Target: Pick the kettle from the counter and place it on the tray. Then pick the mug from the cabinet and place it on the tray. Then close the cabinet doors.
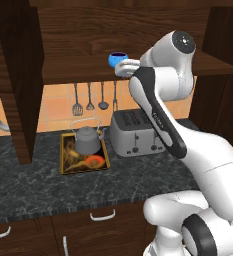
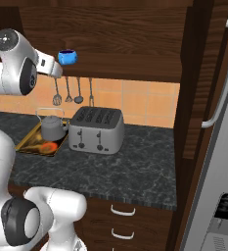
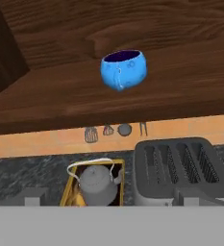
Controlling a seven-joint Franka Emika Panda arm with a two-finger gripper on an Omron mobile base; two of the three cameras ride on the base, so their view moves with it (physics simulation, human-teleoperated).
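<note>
The small bright blue rounded mug (image 3: 123,70) sits upright on the plank shelf of the dark brown wood wall cabinet (image 1: 78,67), its little handle turned toward the hand. The white arm's two-finger gripper (image 1: 122,67) is raised to shelf height just beside the mug, apparently not yet around it; whether the jaws stand wide or narrow I cannot tell. Below, the squat grey metal kettle (image 1: 87,140) already rests on the gold-rimmed rectangular tray (image 1: 65,164) on the dark marbled stone counter (image 1: 38,185), next to a boxy silver toaster (image 1: 134,131). The risks ahead: a jaw catching the handle or rim could tip the mug or push it deeper, and the kettle leaves little free tray space.
</note>
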